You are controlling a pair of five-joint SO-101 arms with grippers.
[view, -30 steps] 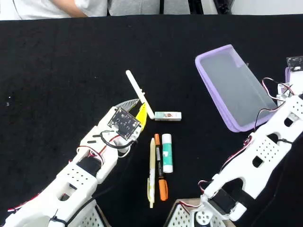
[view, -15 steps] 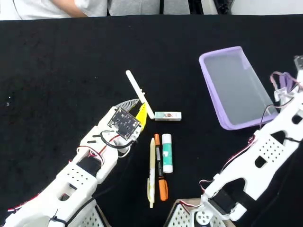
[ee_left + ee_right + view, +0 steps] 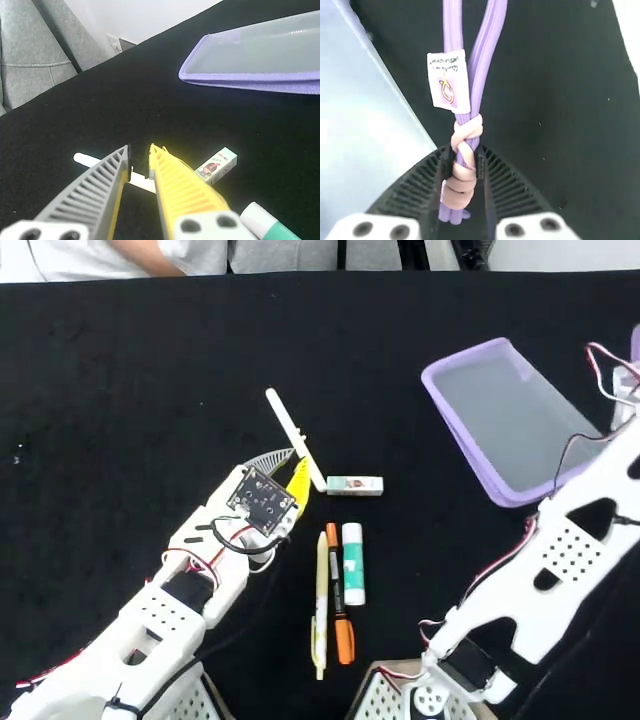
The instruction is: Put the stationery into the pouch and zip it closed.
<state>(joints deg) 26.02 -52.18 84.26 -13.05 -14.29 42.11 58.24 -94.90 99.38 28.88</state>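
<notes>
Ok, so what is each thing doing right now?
pouch: looks empty, held by its strap.
strap: pinched in the closed right gripper.
white pen: flat on the table, left gripper closed on one end.
eraser: lying loose.
glue stick: lying loose.
orange marker: lying loose.
yellow pen: lying loose.

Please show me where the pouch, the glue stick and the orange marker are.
pouch [image 3: 505,415], high view, on its clear panel.
glue stick [image 3: 353,565], high view, on its green label.
orange marker [image 3: 338,592], high view, on its dark barrel.
</notes>
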